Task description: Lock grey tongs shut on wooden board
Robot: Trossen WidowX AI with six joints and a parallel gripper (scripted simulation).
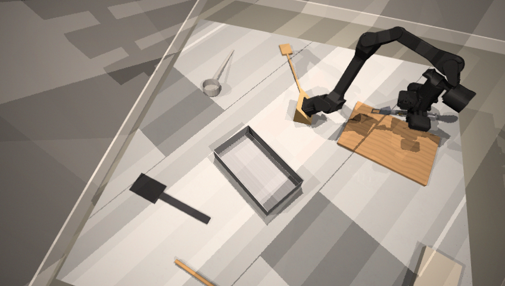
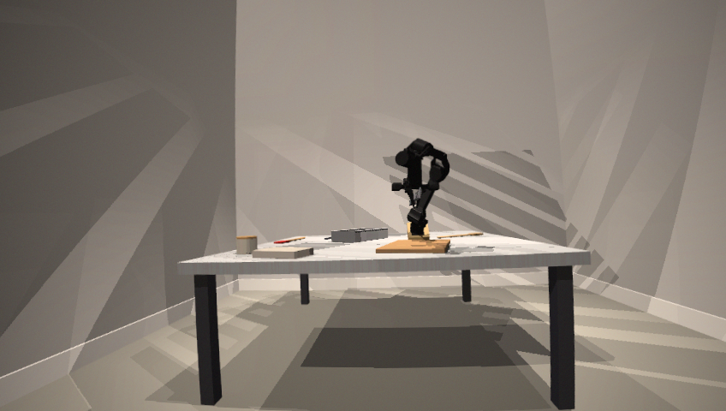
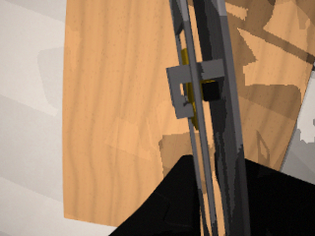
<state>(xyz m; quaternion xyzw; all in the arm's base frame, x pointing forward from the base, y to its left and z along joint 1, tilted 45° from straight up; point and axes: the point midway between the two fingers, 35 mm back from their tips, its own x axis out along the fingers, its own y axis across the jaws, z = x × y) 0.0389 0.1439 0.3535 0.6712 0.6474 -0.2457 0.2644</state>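
Observation:
My gripper (image 1: 412, 112) (image 3: 204, 164) is shut on the grey tongs (image 1: 384, 111) (image 2: 418, 194) (image 3: 231, 113). It holds them above the wooden board (image 1: 389, 152) (image 2: 413, 247) (image 3: 98, 123), clear of it. In the top view the square loop end is over the board's back edge and the rounded end reaches right, past the edge. In the wrist view the two arms run close together, nearly parallel, with a yellow part and a small black block by the bracket. The fingers partly hide the tongs. Whether the lock is engaged cannot be seen.
The roasting tin (image 1: 274, 157) (image 2: 346, 235) is empty, left of the board. The arm's base stands by a tan wedge block (image 1: 302, 118). A black spatula (image 1: 147, 187), a ladle (image 1: 211, 87), a wooden turner (image 1: 286, 49), a beige block (image 1: 439, 269) (image 2: 282, 253) and a jar (image 2: 246, 245) are farther off.

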